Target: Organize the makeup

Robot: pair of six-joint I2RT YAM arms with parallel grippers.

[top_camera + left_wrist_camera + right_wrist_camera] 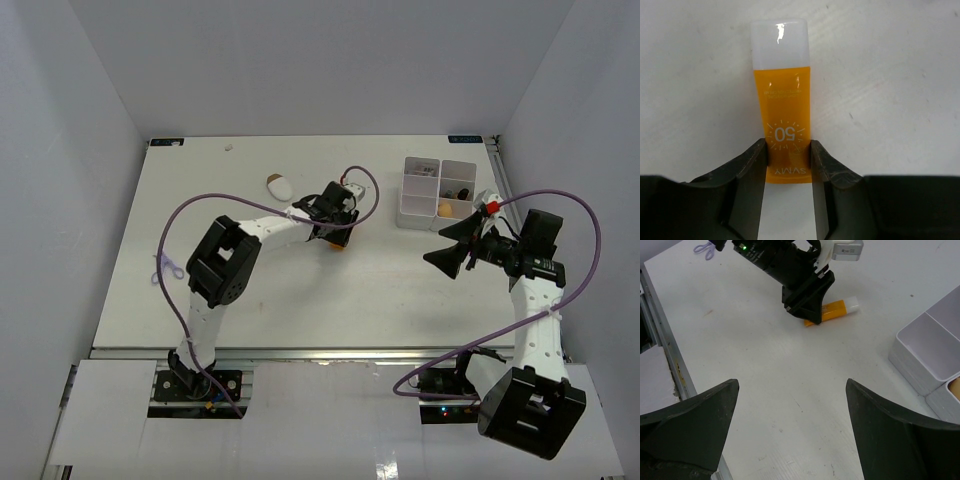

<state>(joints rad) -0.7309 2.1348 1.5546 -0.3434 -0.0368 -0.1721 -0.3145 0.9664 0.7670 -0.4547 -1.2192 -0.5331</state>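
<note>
Both left tool (788, 155) fingers (752, 167) flank orange tube (782, 100), apparently gripping.

The orange white-capped tube (782, 125) lies flat; the white-and-brown oval piece (279, 185) lies apart, leftward.

White table (330, 300), plain pale grey walls (320, 60)

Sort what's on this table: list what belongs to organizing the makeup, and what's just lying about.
Belongs to the job:
orange tube, pinched by the left hand
white-and-brown oval piece
tan sponge, already in the white box
the white box itself

Just lying about:
small white speck near the far edge
purple scissors
</note>
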